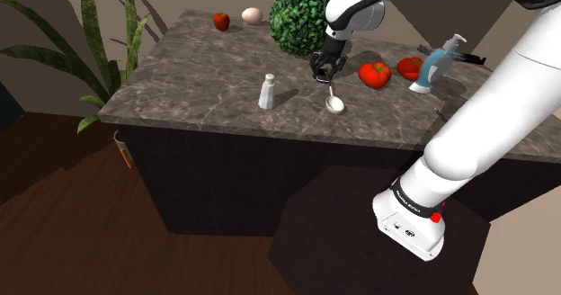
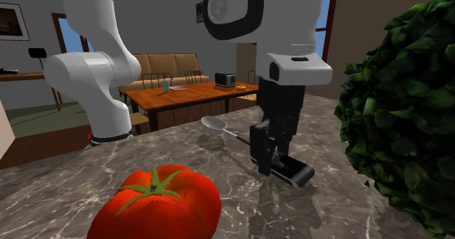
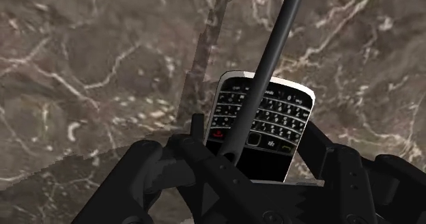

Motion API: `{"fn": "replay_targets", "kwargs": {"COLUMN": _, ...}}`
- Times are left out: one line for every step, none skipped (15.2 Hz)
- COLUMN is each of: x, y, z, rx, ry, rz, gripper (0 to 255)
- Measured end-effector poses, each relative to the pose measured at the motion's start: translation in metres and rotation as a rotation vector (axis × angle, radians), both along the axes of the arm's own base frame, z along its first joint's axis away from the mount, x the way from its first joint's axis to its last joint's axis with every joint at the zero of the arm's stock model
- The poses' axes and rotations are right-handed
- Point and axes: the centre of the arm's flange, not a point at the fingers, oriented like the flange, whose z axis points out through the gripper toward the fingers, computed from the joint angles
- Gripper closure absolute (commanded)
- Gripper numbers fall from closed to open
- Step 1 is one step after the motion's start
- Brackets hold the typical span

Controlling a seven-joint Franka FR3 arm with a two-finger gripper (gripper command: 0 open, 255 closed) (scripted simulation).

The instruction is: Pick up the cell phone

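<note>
The cell phone (image 3: pixel 280 123) sits about mid-counter, roughly halfway between the near and far long edges, face up, a black slab with rounded corners, a pale rim and rows of small keys. The all-black gripper (image 2: pixel 271 161) comes straight down on it, and its fingers (image 3: pixel 321 168) look closed against the phone's two long sides at the end nearest the hand. Whether that end is off the stone cannot be told. The phone's other end lies low over the counter (image 1: pixel 198 77) with a shadow under it. A spoon (image 1: pixel 334 102) crowds the spot: its thin dark handle crosses the phone's face lengthwise and ends between the fingers, and its shiny oval bowl rests nearer the counter's near edge. Just behind the gripper, towards the far edge, stands a leafy green ball (image 1: pixel 301 16), rough and round. Two glossy red tomatoes (image 1: pixel 374 73) lie on the side towards the shoulder view's right, with a pump bottle (image 1: pixel 433 67) beyond them. A small white shaker (image 1: pixel 267 93) stands upright close to the near edge, on the other side of the spoon. Beyond the shaker the grey-brown, white-veined marble runs bare to the counter's left end. A red fruit (image 1: pixel 220 21) and a pale egg (image 1: pixel 252 14) sit at the far left corner. A long-leaved plant (image 1: pixel 103 41) rises past that end.
</note>
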Motion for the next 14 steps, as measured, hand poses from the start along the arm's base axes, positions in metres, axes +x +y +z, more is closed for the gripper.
{"fn": "replay_targets", "kwargs": {"x": 0.0, "y": 0.0, "z": 0.005, "rx": 0.0, "ry": 0.0, "rz": 0.0, "gripper": 255}}
{"fn": "replay_targets", "kwargs": {"x": 0.0, "y": 0.001, "z": 0.009, "rx": 0.0, "ry": 0.0, "rz": 0.0, "gripper": 255}}
{"fn": "replay_targets", "kwargs": {"x": 0.001, "y": 0.001, "z": 0.015, "rx": 0.0, "ry": 0.0, "rz": 0.0, "gripper": 255}}
{"fn": "replay_targets", "kwargs": {"x": 0.0, "y": 0.001, "z": 0.021, "rx": 0.0, "ry": 0.0, "rz": 0.0, "gripper": 255}}
{"fn": "replay_targets", "kwargs": {"x": 0.0, "y": 0.0, "z": 0.026, "rx": 0.0, "ry": 0.0, "rz": 0.0, "gripper": 255}}
{"fn": "replay_targets", "kwargs": {"x": -0.001, "y": 0.0, "z": 0.032, "rx": 0.0, "ry": 0.0, "rz": 0.0, "gripper": 255}}
{"fn": "replay_targets", "kwargs": {"x": 0.0, "y": 0.0, "z": 0.036, "rx": 0.0, "ry": 0.0, "rz": 0.0, "gripper": 255}}
{"fn": "replay_targets", "kwargs": {"x": 0.0, "y": 0.001, "z": 0.042, "rx": 0.0, "ry": 0.0, "rz": 0.0, "gripper": 255}}
{"fn": "replay_targets", "kwargs": {"x": 0.0, "y": 0.001, "z": 0.046, "rx": 0.0, "ry": 0.0, "rz": 0.0, "gripper": 255}}
{"fn": "replay_targets", "kwargs": {"x": 0.0, "y": 0.001, "z": 0.051, "rx": 0.0, "ry": 0.0, "rz": 0.0, "gripper": 255}}
{"fn": "replay_targets", "kwargs": {"x": -0.001, "y": 0.002, "z": 0.058, "rx": 0.0, "ry": 0.0, "rz": 0.0, "gripper": 255}}
{"fn": "replay_targets", "kwargs": {"x": 0.0, "y": 0.001, "z": 0.063, "rx": 0.0, "ry": 0.0, "rz": 0.0, "gripper": 255}}
{"fn": "replay_targets", "kwargs": {"x": 0.0, "y": 0.001, "z": 0.068, "rx": 0.0, "ry": 0.0, "rz": 0.0, "gripper": 255}}
{"fn": "replay_targets", "kwargs": {"x": 0.0, "y": 0.002, "z": 0.071, "rx": 0.0, "ry": 0.0, "rz": 0.0, "gripper": 255}}
